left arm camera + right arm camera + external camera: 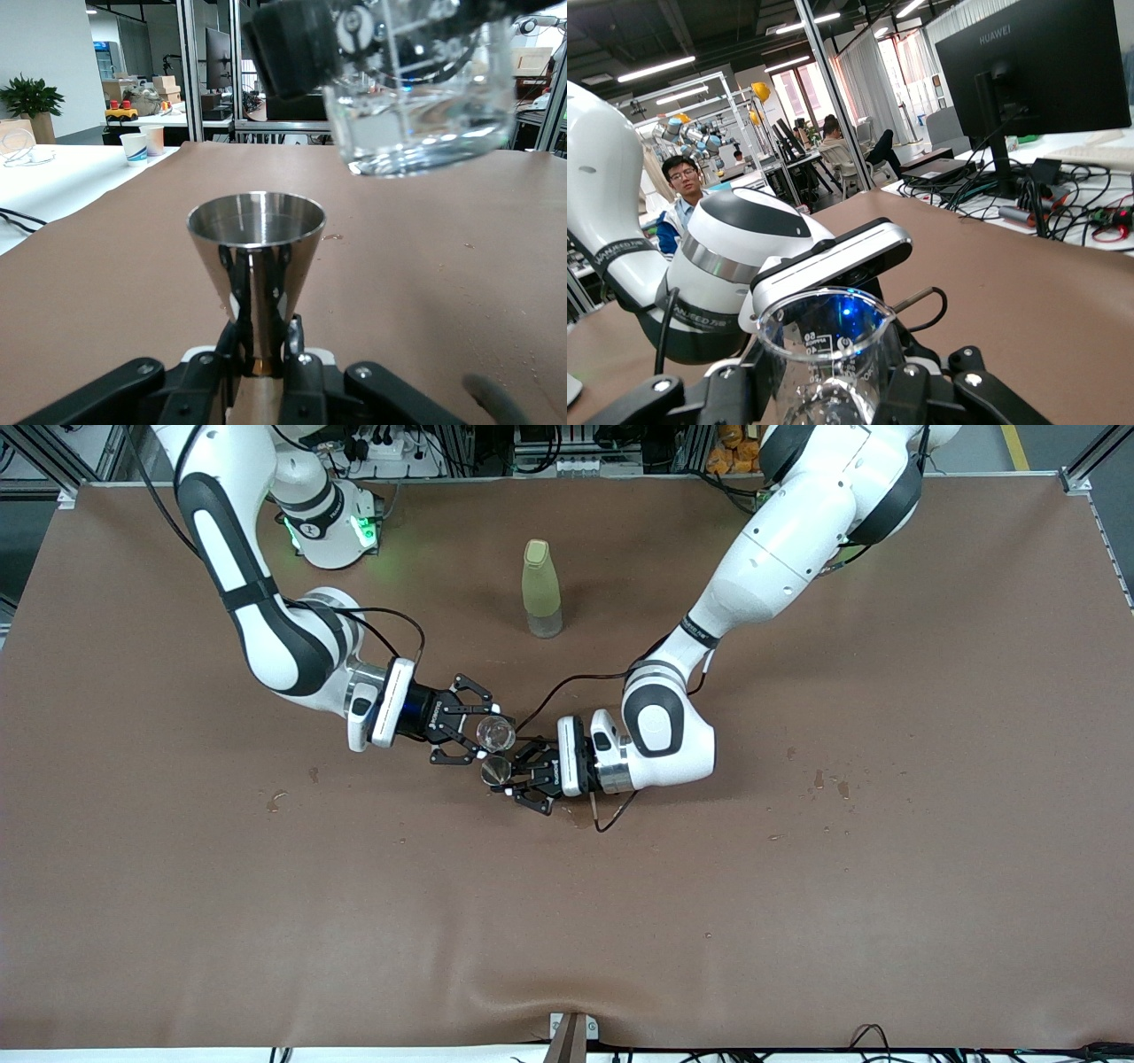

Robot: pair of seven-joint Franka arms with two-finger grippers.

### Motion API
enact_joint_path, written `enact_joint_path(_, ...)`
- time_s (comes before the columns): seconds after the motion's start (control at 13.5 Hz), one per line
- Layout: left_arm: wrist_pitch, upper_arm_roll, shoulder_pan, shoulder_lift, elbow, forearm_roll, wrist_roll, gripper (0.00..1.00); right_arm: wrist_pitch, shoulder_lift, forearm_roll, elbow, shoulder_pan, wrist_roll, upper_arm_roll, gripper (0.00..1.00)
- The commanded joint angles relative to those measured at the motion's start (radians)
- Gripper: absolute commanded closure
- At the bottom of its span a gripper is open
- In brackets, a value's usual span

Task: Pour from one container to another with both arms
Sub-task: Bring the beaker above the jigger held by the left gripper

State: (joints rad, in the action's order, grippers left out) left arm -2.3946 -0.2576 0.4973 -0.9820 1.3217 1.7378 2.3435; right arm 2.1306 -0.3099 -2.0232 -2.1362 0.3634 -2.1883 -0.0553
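Steel and glass meet mid-table: your left gripper (514, 778) is clamped on the stem of a conical metal jigger (256, 232), held upright, mouth up, and your right gripper (468, 732) is clamped on a clear glass beaker (423, 106) with printed graduation marks. Take the capped yellow-green bottle (541, 589) as landmark: both grippers hang over the brown table (797, 886) in front of it, toward the front camera, the jigger's round mouth (495, 770) just beside the beaker's (496, 732) in the front view. From the left wrist view the beaker sits above and off to one side of the jigger, with clear liquid pooled in its base; its tilt looks slight, and no stream shows. Whether the jigger holds anything yet, you cannot tell. Judged from this, you are at the line-up before pouring, or at its very start. The next move likely calls for bringing the beaker's lip over the jigger's rim and then rolling the right wrist slowly, while the left arm keeps the jigger level. Small mouth, so expect spillage if the tilt comes fast; droplets already spot the table.
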Motion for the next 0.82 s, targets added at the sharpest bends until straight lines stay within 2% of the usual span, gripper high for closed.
enact_joint_path(0.0,-0.015,0.009,0.015,-0.014,-0.03,0.036,0.02,1.0,0.006,-0.006,-0.017,0.007,0.012,0.088,0.005,1.0)
enact_joint_path(0.74,-0.015,0.008,0.017,-0.012,-0.03,0.055,0.017,1.0,0.009,-0.005,-0.017,-0.002,0.017,0.263,0.005,1.0)
